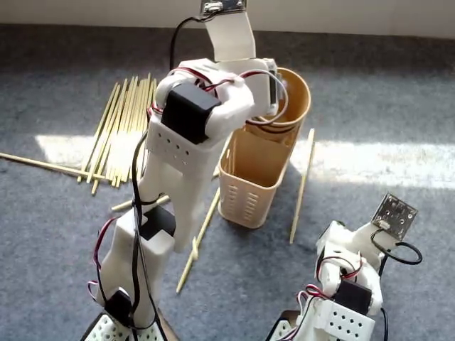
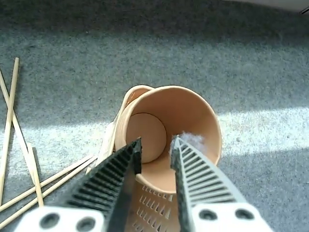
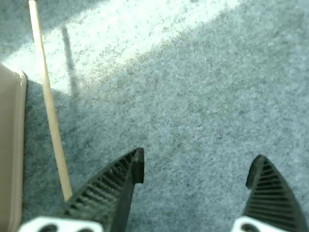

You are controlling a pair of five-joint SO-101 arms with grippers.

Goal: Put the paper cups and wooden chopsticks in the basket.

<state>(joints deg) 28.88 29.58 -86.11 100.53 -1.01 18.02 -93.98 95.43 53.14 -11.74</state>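
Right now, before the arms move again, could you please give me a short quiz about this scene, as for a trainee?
1. True or false: the paper cup lies on the carpet, apart from the basket.
2. Where do most wooden chopsticks lie? A) inside the basket; B) in a loose pile on the carpet; C) in a gripper.
3. Fill in: the right gripper hangs over the carpet with its jaws ___.

Key: 1 false, the cup stands in the basket, mouth up; 2 B; 3 open.
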